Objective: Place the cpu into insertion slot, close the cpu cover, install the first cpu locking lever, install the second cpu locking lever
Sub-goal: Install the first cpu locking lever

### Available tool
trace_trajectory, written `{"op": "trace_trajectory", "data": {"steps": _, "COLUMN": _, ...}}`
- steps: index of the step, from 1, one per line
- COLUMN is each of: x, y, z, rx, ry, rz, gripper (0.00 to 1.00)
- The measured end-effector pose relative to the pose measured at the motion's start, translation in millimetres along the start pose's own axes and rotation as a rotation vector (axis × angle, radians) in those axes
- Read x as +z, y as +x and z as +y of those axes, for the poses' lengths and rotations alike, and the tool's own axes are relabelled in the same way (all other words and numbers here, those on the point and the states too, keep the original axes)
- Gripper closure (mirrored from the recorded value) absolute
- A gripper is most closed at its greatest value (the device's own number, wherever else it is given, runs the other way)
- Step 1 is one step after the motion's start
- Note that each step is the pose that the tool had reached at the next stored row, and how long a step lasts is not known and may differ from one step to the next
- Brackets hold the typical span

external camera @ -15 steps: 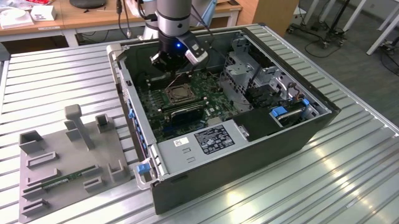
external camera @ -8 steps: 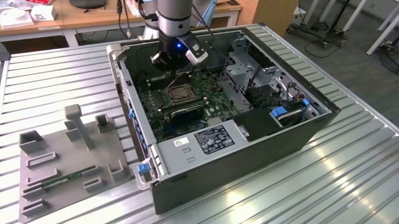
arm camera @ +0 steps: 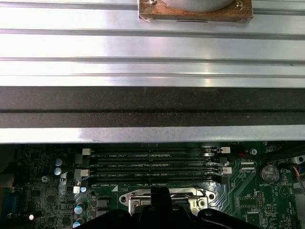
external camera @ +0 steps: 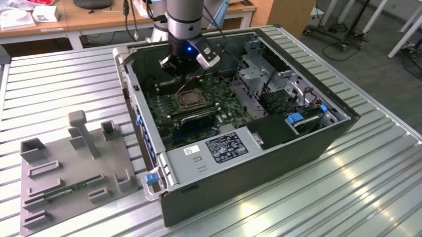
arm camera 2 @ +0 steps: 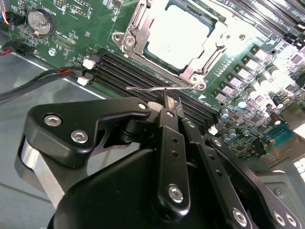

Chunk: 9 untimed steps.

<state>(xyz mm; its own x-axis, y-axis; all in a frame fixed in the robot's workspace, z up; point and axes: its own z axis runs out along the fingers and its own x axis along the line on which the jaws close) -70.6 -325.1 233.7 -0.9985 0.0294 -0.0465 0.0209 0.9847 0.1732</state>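
One cpu [arm camera 2: 178, 40], one cpu cover [arm camera 2: 135, 34], eight memory slots [arm camera: 152, 159], one coin battery [arm camera 2: 39, 21].

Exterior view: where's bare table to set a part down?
Two bare patches of ribbed table: one at the exterior view's left, between the grey fixture tray and the desk; one at its lower right, beside the case. Inside the case it is crowded: the hand hangs over the motherboard.

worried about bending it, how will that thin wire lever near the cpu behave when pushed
The lever is a thin bare wire, so it likely flexes and springs rather than staying stiff. Its smooth metal may slip in the gripper. It looks light, and lies over the memory slots, so a hard push might scrape them.
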Motion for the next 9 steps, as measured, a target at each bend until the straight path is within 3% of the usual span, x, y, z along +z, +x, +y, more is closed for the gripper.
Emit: {"op": "trace_trajectory", "data": {"steps": 9, "x": 0.9, "y": 0.0, "z": -0.2, "rx": 0.0, "ry": -0.0003, "rz": 0.0002, "gripper": 0.89}}
